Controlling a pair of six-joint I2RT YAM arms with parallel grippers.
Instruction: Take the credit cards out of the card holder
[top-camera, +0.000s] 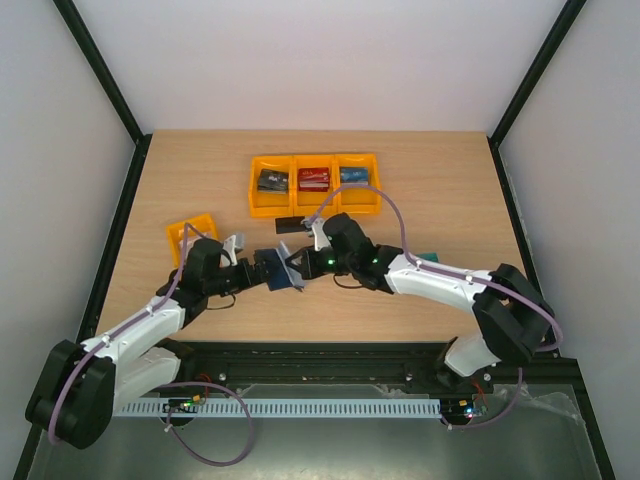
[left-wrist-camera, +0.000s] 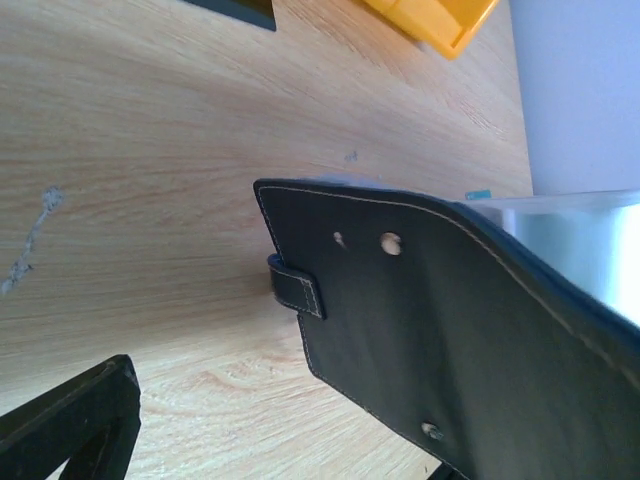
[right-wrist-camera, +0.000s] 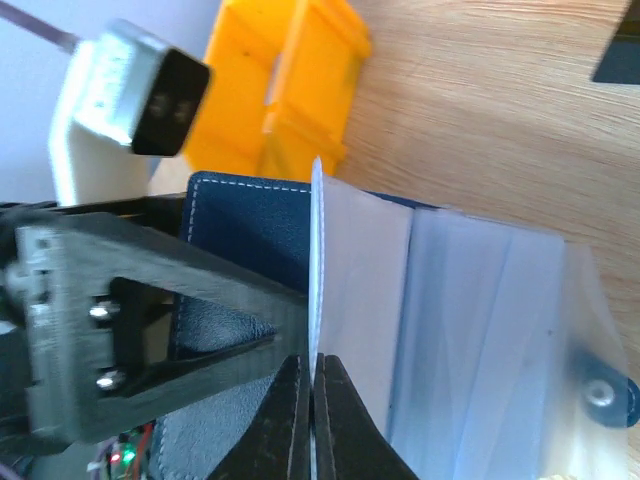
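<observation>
Right gripper (right-wrist-camera: 313, 375) first: my feed shows its black fingers pressed flat together on a thin pale leaf (right-wrist-camera: 316, 250) that stands edge-on out of the small dark navy folding card holder (left-wrist-camera: 450, 340). I honestly can't tell if that leaf is a white card or one of the holder's cloudy blue-grey plastic sleeves (right-wrist-camera: 480, 320).

The left gripper (top-camera: 247, 268) is spread wide. The one finger (left-wrist-camera: 70, 425) my wrist cam shows is clear of the holder, with bare wood between them.

The holder's cover is grainy and leathery, with pale stitching round the edge, a little snap tab (left-wrist-camera: 297, 287) and a few metal rivets. It sits between the two grippers, on the arm side of the long orange plastic three-compartment bin (top-camera: 350, 205), roughly below its left compartment.

The table is a light wood-grain tabletop (left-wrist-camera: 150, 150).

- **Loose cards:** two. A flat black rectangular card (top-camera: 290, 224) is just in front of the long bin's near wall. A teal green card (top-camera: 430, 257) is further toward the arms and off to the bin's right, partly tucked behind my right arm.
- **Bins:** two. The second is a small square orange bin (top-camera: 185, 228), left of the long one and nearer the arms.
- **Inside the long bin:** three small blocks, one per compartment, dark (top-camera: 272, 181), red (top-camera: 313, 179) and blue (top-camera: 353, 175).
</observation>
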